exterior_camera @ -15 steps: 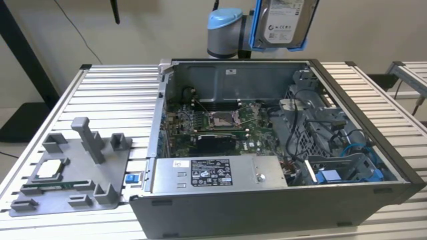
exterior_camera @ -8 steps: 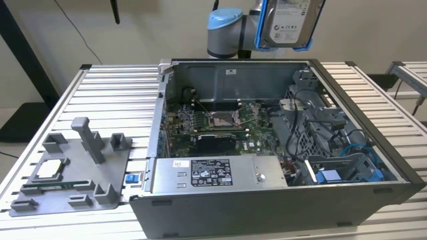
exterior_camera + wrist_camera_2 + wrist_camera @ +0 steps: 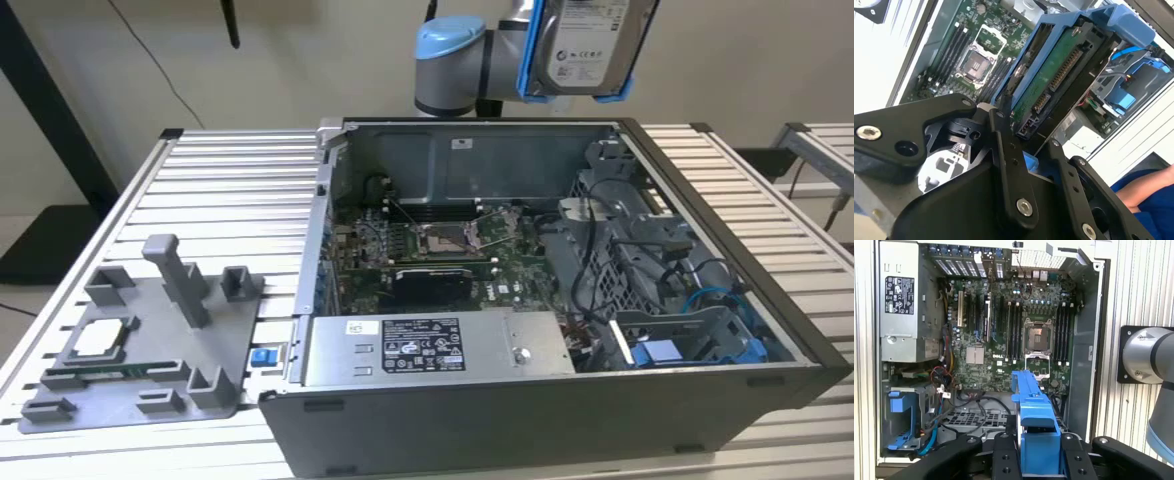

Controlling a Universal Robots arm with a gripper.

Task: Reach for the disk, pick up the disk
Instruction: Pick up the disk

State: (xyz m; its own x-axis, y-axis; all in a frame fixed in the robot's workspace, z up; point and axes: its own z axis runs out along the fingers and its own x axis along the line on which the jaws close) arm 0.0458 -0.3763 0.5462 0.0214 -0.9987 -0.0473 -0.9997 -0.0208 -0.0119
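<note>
The pick-up appears complete: the disk (image 3: 587,45) hangs in the air above the rear wall of the open computer case (image 3: 747,330), clear of its bays. The hand (image 3: 1021,125) is closed on the disk, one black finger (image 3: 1004,150) pressed against its blue bracket. On the bench (image 3: 227,170), beside the case at the exterior view's left, a grey tray (image 3: 160,350) holds a small square chip (image 3: 100,340). Inside the case lie the motherboard (image 3: 427,250), the power supply (image 3: 427,350), then an empty blue drive bay (image 3: 667,355).

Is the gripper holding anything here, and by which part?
Yes. The gripper is shut on the disk, its fingers clamping the blue bracket at one end, above the open computer case.
</note>
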